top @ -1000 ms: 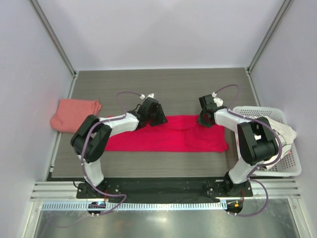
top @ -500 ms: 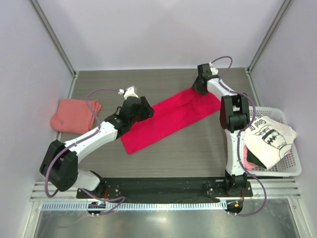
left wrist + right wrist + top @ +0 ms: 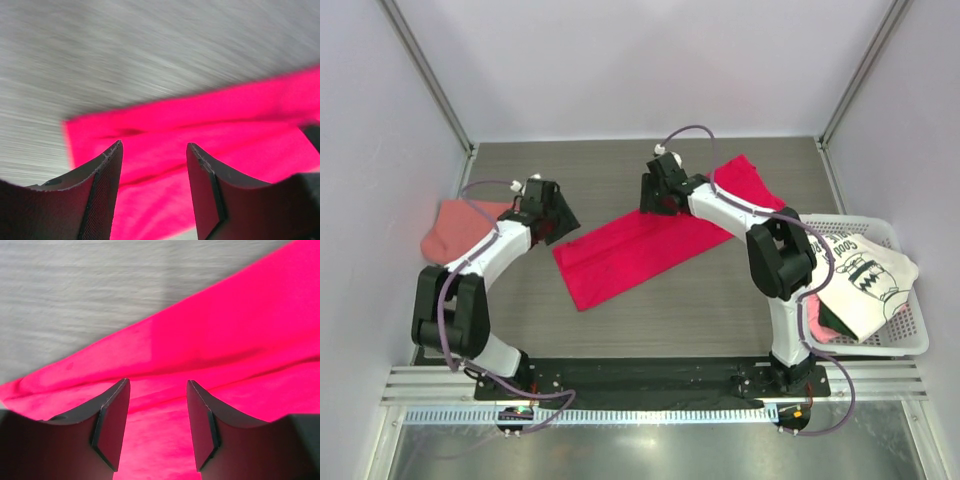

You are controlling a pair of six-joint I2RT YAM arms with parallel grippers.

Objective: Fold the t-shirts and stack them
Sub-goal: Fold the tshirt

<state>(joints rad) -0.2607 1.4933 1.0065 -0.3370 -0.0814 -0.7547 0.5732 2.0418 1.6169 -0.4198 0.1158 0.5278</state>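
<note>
Folded crimson shirt [image 3: 638, 248] lies diagonal; salmon shirt [image 3: 453, 236] left, white shirt [image 3: 865, 278] right.

The table [image 3: 720, 300] has a grey, wood-grained top running between pale walls. A crimson t-shirt [image 3: 650, 240], folded into a long flat band, lies slantwise across its middle, from near left to far right. A salmon-pink t-shirt [image 3: 455, 235] sits folded at the left edge, well apart from the crimson one. A white slotted basket [image 3: 880, 345] stands at the right edge.
</note>
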